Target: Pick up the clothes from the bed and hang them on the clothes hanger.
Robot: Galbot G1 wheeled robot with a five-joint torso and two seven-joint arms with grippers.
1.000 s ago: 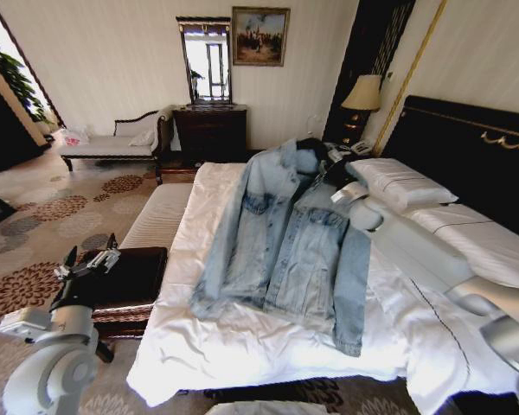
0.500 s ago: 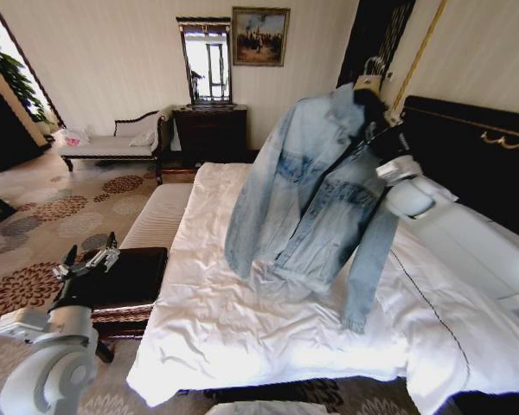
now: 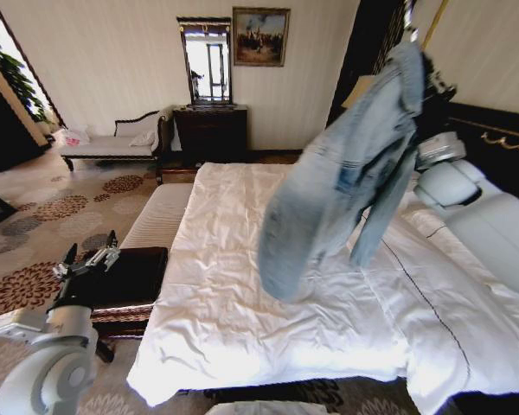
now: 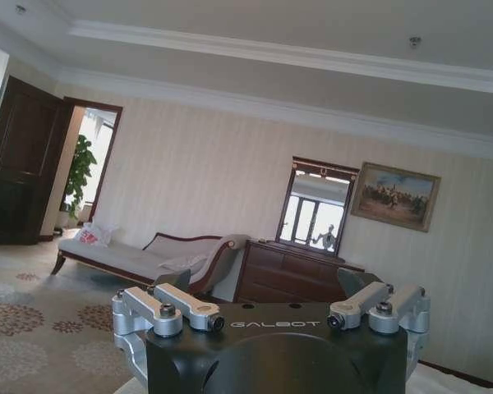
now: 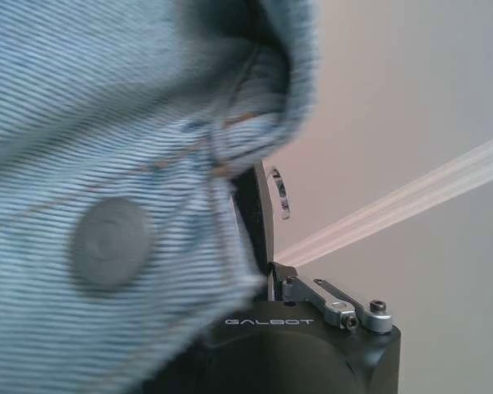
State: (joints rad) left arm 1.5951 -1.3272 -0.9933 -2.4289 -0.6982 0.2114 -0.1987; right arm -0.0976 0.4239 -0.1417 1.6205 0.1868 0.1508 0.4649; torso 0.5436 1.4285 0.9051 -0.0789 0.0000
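The clothes, a light-blue denim jacket, hang in the air above the bed, clear of the white quilt. My right gripper holds the jacket up by its collar near the black headboard. In the right wrist view the denim crowds the lens. Beside it show a thin black strip of the clothes hanger and its metal hook, right at the gripper. My left gripper is parked low beside the bed, and its fingers are spread open on nothing.
A dark wooden stool stands by the bed's left side, just behind my left arm. A white-cushioned bench runs along the bed beyond it. A chaise and a dresser stand against the far wall, with patterned carpet between.
The right arm has lifted the jacket off the quilt, up and to the right toward the headboard; it now swings free in the air. The left arm has not moved.
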